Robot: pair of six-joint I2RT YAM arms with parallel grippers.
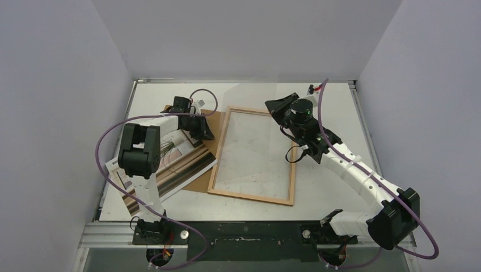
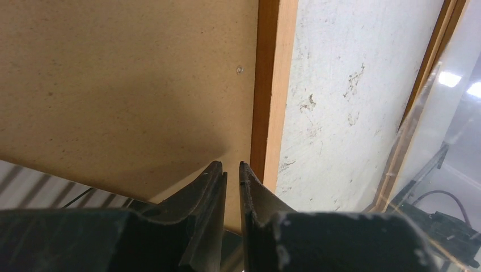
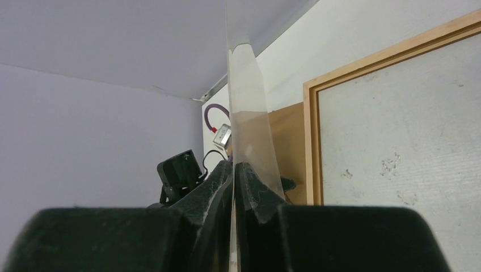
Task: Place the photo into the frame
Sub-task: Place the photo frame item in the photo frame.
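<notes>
The wooden frame [image 1: 216, 164] lies flat mid-table, bare table showing through it; its rail appears in the left wrist view [image 2: 272, 85] and the right wrist view [image 3: 312, 141]. My right gripper [image 1: 279, 107] [image 3: 233, 165] is shut on the edge of the clear pane [image 1: 255, 130] [image 3: 249, 113], which stands tilted above the frame. The striped photo [image 1: 181, 167] [image 2: 28, 181] lies face up left of the frame, partly on the brown backing board [image 1: 214, 127] [image 2: 125, 85]. My left gripper [image 1: 204, 129] [image 2: 230, 167] hovers over the board beside the frame's left rail, jaws a narrow slit apart with nothing between.
Grey-violet walls close in the table [image 1: 334, 102] on three sides. A dark metal rail [image 1: 249, 232] holding both arm bases runs along the near edge. Purple cables [image 1: 102, 153] loop off each arm. The left wrist [image 3: 180, 170] shows beyond the pane.
</notes>
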